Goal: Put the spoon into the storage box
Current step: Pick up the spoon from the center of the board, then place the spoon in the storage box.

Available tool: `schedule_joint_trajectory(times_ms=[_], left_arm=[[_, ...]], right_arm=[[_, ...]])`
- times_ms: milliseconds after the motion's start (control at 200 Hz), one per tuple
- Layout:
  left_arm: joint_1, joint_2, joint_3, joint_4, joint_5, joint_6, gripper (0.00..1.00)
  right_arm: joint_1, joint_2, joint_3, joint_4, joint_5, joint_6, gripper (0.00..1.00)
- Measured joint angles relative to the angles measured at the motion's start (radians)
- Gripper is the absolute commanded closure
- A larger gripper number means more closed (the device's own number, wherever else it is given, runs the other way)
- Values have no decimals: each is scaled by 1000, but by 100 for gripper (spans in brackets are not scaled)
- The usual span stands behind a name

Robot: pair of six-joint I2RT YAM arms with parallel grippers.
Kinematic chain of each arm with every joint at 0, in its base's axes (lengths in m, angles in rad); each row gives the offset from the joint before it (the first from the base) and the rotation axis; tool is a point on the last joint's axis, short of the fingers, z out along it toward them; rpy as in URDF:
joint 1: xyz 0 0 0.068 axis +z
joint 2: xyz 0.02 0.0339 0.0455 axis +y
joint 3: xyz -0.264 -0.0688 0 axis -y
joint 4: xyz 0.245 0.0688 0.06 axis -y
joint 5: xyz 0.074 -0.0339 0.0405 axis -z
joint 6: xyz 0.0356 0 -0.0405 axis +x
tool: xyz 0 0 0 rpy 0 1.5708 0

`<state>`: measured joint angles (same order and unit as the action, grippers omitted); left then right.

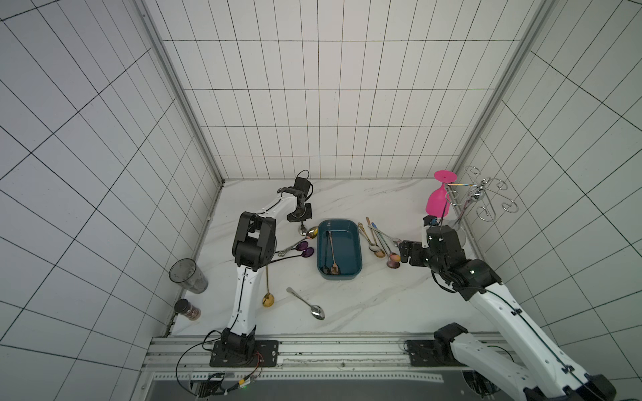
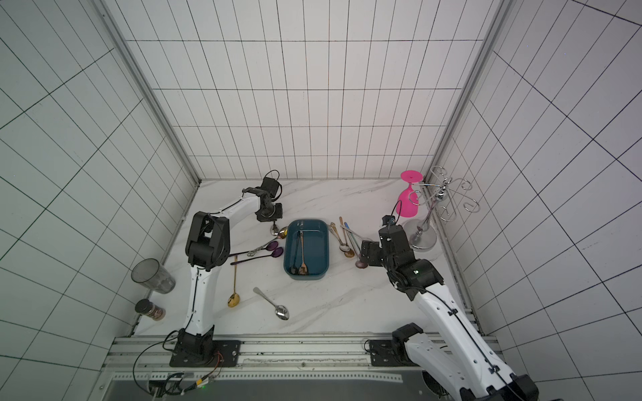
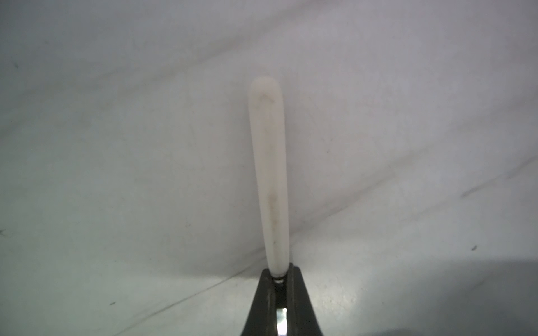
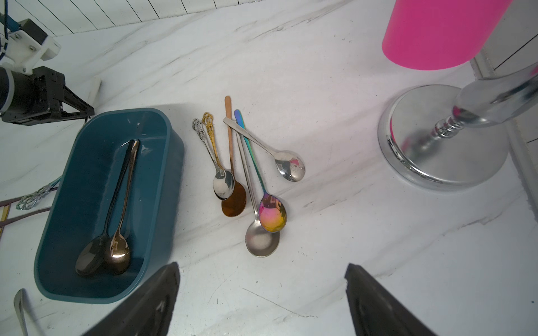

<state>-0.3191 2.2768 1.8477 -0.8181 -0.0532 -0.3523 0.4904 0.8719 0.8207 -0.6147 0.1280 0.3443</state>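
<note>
Just left of the storage box (image 1: 359, 250), low over the worktop (image 1: 364, 305), the left end effector (image 3: 279, 273) pinched the white-handled spoon (image 3: 267, 174); the right end effector (image 4: 262, 265) stood spread wide on the box's other side.

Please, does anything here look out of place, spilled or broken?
Nothing looks spilled or broken. Only two spoons lie in the storage box; a heap of spoons lies crossed on the table beside it, and more spoons lie scattered on its other side.

High overhead in both top views, facing down over the surface (image 1: 382, 295). Left wrist: close along white spoon handle (image 3: 269, 174). Right wrist: low from 3 o'clock, storage box (image 4: 168, 197) shared with overhead.
</note>
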Motion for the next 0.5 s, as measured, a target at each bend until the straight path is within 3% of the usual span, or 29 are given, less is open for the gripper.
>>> schedule_joint_trajectory(times_ms=[305, 500], left_arm=[[-73, -326, -90, 34, -10, 17, 100], [-142, -519, -257, 103, 20, 8, 100]], right_arm=[[0, 9, 0, -4, 20, -12, 7], [0, 43, 0, -4, 28, -21, 7]])
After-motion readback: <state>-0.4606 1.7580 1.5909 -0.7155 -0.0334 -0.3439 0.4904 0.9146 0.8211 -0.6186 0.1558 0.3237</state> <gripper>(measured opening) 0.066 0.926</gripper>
